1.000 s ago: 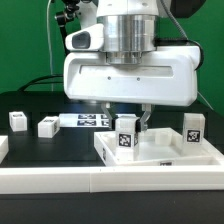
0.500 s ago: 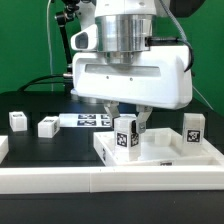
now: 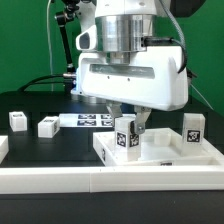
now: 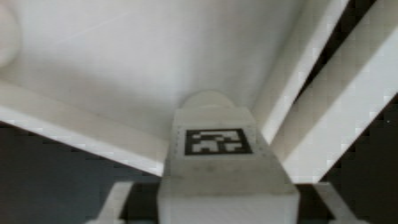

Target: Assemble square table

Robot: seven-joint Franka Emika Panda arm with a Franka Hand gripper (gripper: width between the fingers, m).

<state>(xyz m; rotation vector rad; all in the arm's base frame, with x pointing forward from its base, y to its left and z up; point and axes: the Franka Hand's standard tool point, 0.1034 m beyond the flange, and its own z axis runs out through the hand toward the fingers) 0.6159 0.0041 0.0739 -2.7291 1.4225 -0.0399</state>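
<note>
1. While two loose legs [image 3: 18,120] lie left beside the marker board [image 3: 90,120], another leg [image 3: 192,128] stands right.
2. Gripper [image 3: 127,122] fingers clamp the upright leg [image 3: 125,140] atop the square slab [image 3: 165,150], near right.

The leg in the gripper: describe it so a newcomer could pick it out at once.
Find the white square tabletop at the exterior view's right. Near its left end, under the gripper, stands the held leg. The other upright leg and the two loose legs have no fingers around them.
</note>
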